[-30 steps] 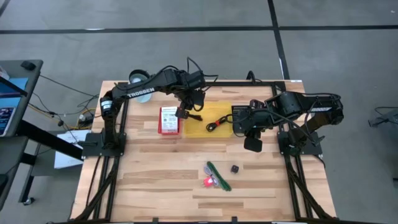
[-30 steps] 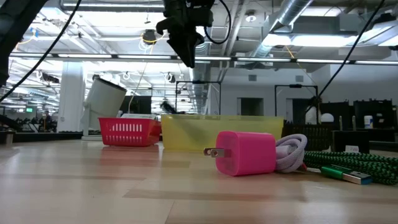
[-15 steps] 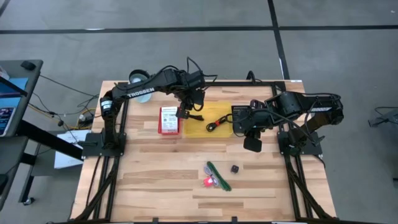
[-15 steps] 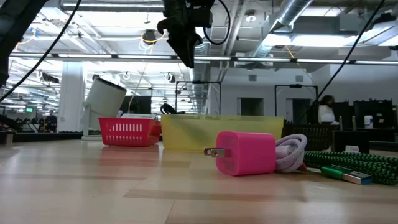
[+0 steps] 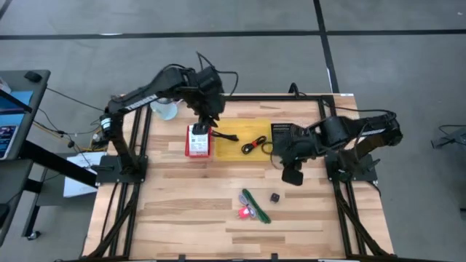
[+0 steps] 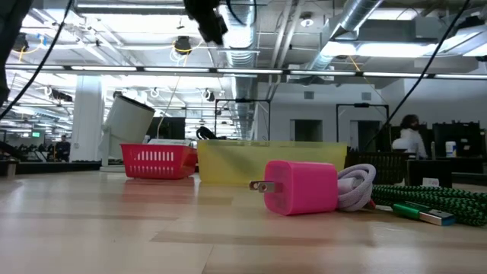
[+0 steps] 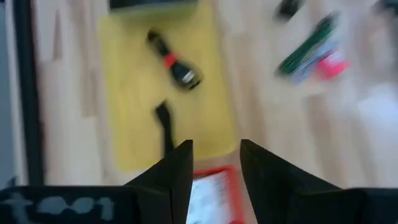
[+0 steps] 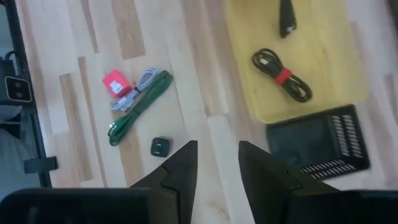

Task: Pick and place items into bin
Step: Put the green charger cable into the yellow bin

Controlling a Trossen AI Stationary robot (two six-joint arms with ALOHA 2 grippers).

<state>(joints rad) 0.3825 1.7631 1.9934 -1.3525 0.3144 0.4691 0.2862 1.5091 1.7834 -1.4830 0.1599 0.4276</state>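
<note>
The table (image 5: 182, 211) is made of light wooden planks and it stands on a grey concrete floor (image 5: 378, 58) with dark seam lines. At nine o'clock there is a dark desk (image 5: 18, 109). Beyond the table, long ceiling lights (image 6: 144, 70) and silver ducts (image 6: 365, 23) run overhead. A person (image 6: 412, 141) stands at three o'clock, far back.

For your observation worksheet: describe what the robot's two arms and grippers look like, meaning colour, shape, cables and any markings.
Both arms are dark, slim and jointed, mounted on black frame posts at the table's sides. The left gripper and right gripper each end in two flat, black, tapering fingers. Thin black cables loop along the upper links. Any lettering on the arms is unreadable here.
</note>
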